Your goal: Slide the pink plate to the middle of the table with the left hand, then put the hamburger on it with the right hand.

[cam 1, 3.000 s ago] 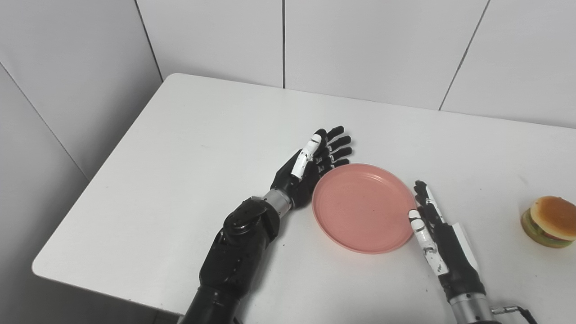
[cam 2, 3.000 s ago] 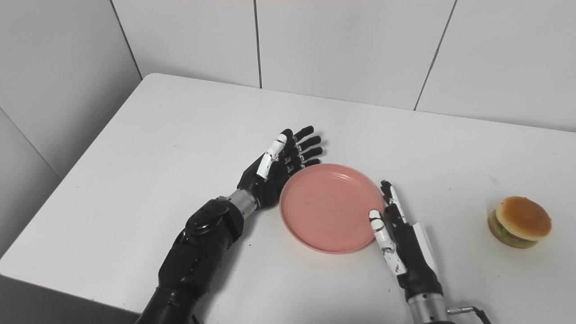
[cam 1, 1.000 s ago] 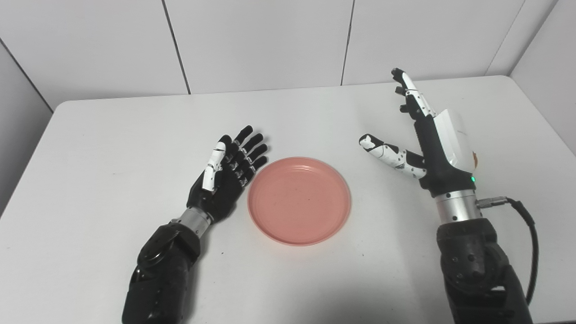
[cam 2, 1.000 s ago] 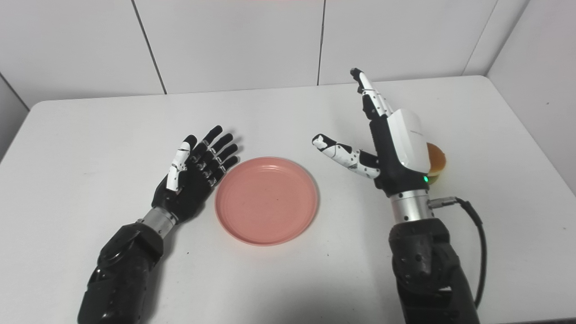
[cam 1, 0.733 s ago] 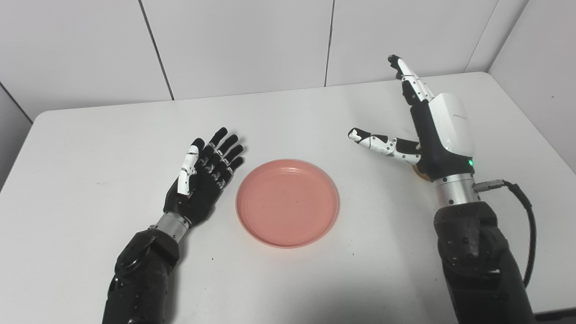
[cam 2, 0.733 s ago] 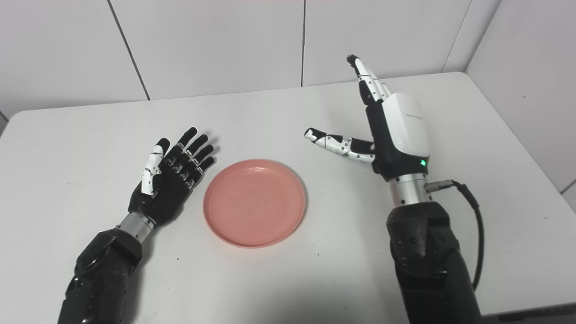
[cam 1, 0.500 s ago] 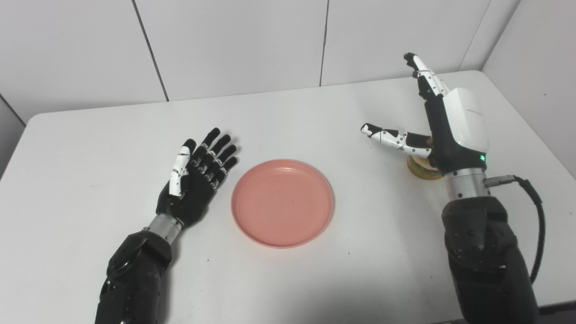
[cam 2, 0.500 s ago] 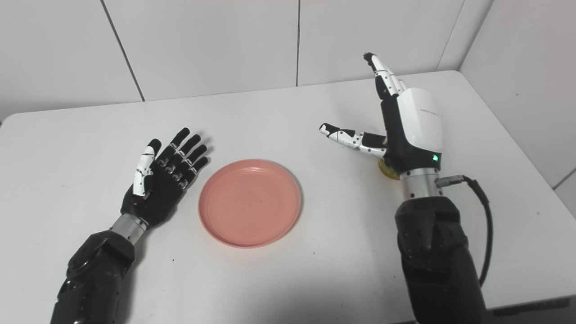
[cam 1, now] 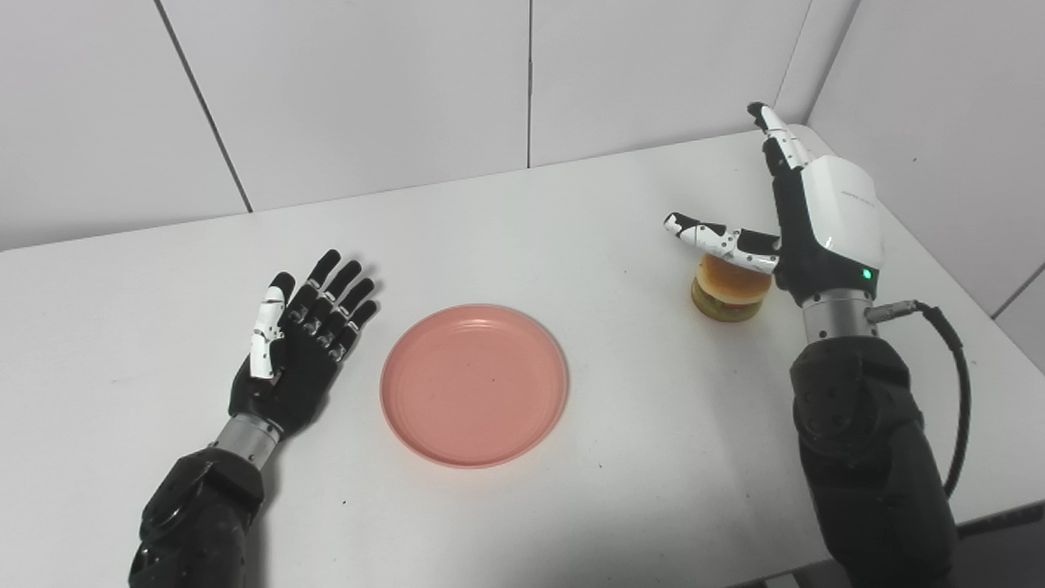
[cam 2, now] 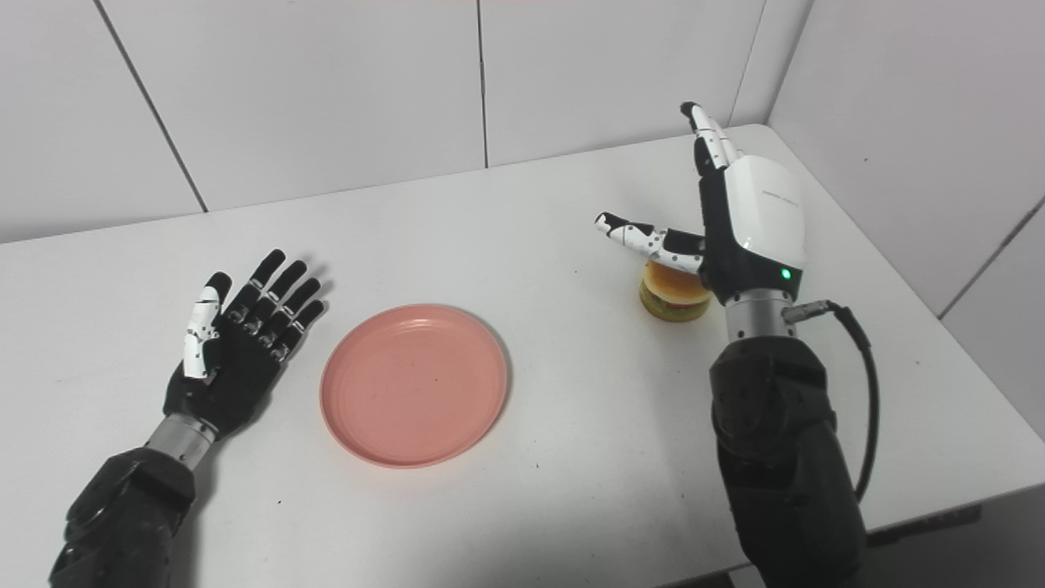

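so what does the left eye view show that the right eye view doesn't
Only the left eye view: a wider strip of bare table to the left of the left hand.

Only the right eye view: more of the side wall and more of the table to the right of the right arm, with a longer run of its front edge.

Both: the pink plate lies empty mid-table, with the left hand open and flat beside it, not touching it. The right hand is open, its thumb over the hamburger; contact cannot be told.
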Robot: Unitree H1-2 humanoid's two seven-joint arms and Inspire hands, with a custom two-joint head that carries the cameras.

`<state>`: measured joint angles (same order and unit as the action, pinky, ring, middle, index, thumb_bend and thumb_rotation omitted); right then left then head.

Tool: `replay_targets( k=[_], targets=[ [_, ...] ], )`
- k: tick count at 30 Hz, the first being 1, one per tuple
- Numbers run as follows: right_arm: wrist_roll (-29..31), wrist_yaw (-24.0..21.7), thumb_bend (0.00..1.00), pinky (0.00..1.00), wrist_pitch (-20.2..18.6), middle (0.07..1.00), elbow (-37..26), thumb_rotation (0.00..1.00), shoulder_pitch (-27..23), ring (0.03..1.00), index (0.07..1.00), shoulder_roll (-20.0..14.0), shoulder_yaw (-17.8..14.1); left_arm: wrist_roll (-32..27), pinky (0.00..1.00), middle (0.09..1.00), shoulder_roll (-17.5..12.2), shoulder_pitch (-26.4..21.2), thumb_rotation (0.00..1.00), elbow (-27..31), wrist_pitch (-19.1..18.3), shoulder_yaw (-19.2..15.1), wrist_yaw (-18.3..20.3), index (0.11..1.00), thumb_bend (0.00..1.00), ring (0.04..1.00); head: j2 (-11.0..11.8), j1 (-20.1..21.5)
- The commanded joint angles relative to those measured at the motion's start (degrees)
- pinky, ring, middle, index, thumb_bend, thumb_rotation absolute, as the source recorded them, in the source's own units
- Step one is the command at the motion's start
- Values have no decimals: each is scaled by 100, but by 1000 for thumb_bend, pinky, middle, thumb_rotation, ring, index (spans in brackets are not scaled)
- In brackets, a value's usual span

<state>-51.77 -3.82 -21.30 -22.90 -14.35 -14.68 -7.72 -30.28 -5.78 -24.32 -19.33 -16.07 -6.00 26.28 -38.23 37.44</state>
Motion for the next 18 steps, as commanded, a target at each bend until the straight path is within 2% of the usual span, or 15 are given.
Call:
replay_targets(
  k=[1,12,18],
  targets=[
    [-45,180,885,687,-36,898,-7,637,-23,829,920,-159,-106,158,1000,973,-140,288,1000,-342,-317,6,-160,967,393,968,10,41],
    [1,471,951,721,-65,916,482,703,69,856,937,-312,-224,101,1000,965,-181,220,1000,-509,-327,-42,-130,961,396,963,-8,255],
    [6,390,985,727,-261,903,633,689,31,859,924,-281,-133,115,1000,967,-207,233,1000,-480,-347,-22,-120,966,396,960,-47,264]
  ],
)
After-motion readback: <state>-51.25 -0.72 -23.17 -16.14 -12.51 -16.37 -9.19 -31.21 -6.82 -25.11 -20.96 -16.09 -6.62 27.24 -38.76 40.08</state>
